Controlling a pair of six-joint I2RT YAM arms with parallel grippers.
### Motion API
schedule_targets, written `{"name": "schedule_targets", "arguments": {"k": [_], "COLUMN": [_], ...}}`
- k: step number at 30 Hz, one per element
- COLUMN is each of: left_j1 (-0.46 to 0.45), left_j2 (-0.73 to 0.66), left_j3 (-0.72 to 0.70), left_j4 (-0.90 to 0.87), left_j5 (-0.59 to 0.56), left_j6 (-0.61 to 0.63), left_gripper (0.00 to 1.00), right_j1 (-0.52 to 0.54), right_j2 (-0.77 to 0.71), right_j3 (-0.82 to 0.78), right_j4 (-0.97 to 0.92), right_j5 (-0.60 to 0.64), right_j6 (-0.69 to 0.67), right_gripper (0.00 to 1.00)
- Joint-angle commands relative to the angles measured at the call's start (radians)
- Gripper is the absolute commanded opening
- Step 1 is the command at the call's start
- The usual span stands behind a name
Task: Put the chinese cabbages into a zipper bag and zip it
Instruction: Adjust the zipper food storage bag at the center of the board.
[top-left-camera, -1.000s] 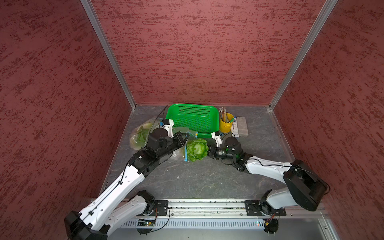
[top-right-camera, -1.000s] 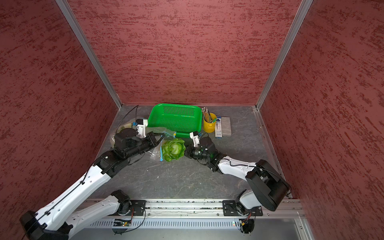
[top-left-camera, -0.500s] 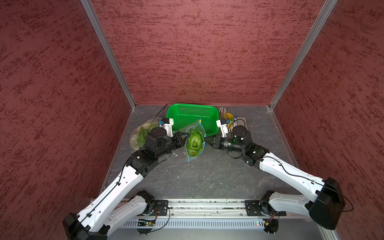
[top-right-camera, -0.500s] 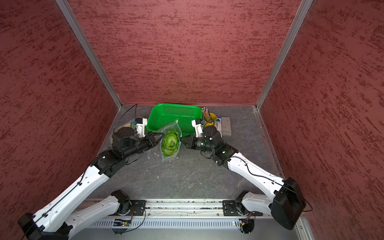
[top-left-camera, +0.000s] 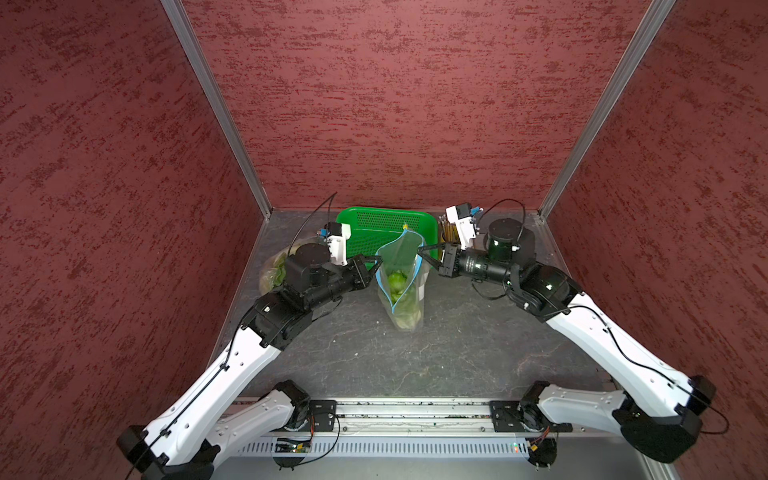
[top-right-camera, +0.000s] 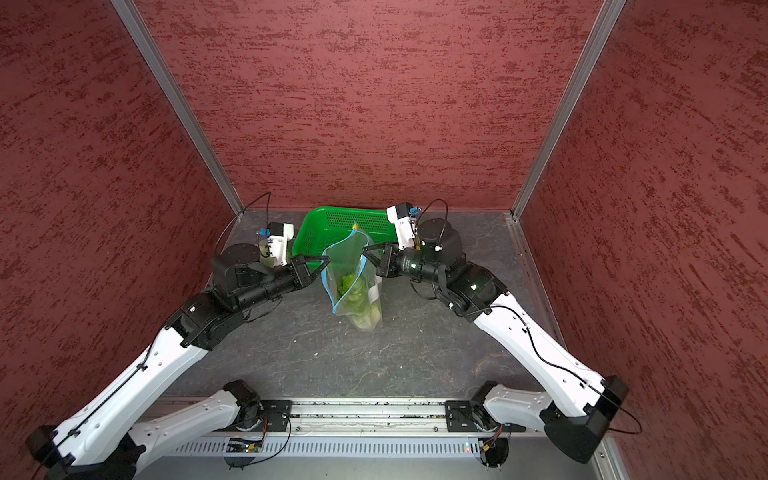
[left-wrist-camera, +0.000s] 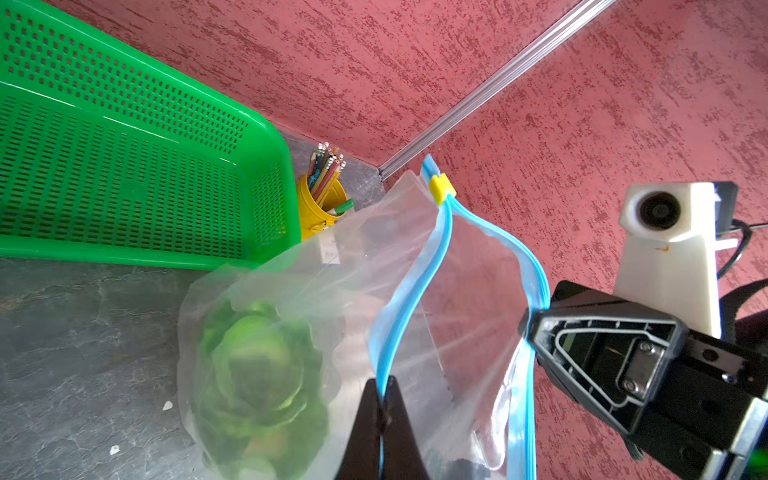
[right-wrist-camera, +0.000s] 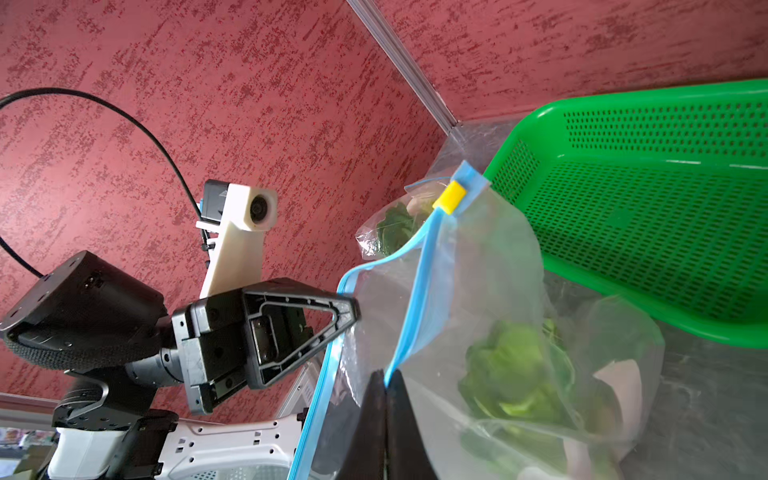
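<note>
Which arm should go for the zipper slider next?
Right, probably. The right end effector and left end effector each pinch a lip of the zipper bag, but the right sits nearer the yellow slider.

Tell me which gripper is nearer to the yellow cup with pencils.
Right. The right gripper is shut on the zipper bag rim on the side toward the yellow cup. The left gripper is shut on the opposite rim, with the open bag between.
</note>
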Motion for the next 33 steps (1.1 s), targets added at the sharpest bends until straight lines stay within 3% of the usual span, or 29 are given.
{"name": "schedule_targets", "arguments": {"k": [1,7,12,21,33], "left_j1": [-0.023,-0.029,-0.031,-0.030,-0.051], "left_j2": [0.008,0.048,0.072,0.105,0.164], "left_j3": [-0.011,-0.074,-0.117,-0.134,-0.084], "left_j4": [0.054,0.142,0.193,0.256,0.291], "left_j5": [0.021,-0.004,-0.040,-0.074,-0.085], "left_j6": [-0.010,-0.057,-0.076,-0.076,-0.070], "left_gripper": [0.00,0.00,0.00,0.00,0.00], "right_j1": [0.009,0.009,0.009,0.016,0.239], "right_j2": [0.045,0.124,0.151,0.111,0.088], "right_j3": [0.053,0.059,0.068,0.105,0.232], "right_j4": [-0.057,-0.053,-0.099,-0.246,-0.454], "right_j5": [0.046,0.133,0.199,0.296,0.524], "right_j6": [-0.075,-0.133,-0.186,-0.245,-0.195], "right_gripper": [0.02,0.03,0.10,0.43,0.63]}}
